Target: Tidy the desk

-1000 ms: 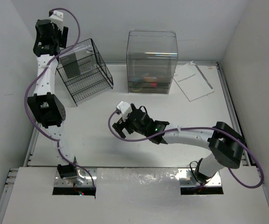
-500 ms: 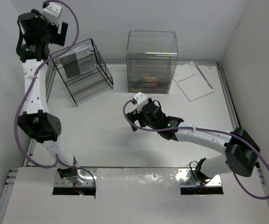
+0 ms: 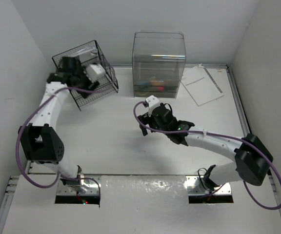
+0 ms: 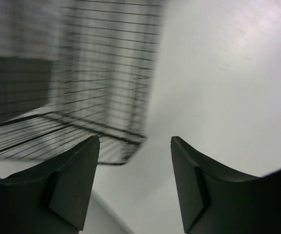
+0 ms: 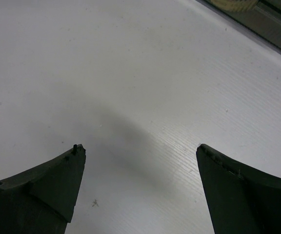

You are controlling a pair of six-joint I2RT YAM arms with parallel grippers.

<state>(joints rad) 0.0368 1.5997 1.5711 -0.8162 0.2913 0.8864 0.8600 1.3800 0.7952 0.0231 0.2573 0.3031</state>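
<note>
Left wrist: wire rack [image 4: 82,73] blurred; left hand [image 4: 134,146], right hand [image 5: 140,148] both spread apart.

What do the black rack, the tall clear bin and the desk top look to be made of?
Black rack: thin metal wire, apparently matte coated; its open grid shows through.
Clear bin: rigid transparent plastic, probably acrylic, glossy; walls reflect light and contents show through.
Desk: white, matte, finely ribbed in the right wrist view, perhaps corrugated plastic sheet; uncertain.

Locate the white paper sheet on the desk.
In the top view, the paper sheet lies flat at the desk's far right corner, just right of the clear box.
</note>
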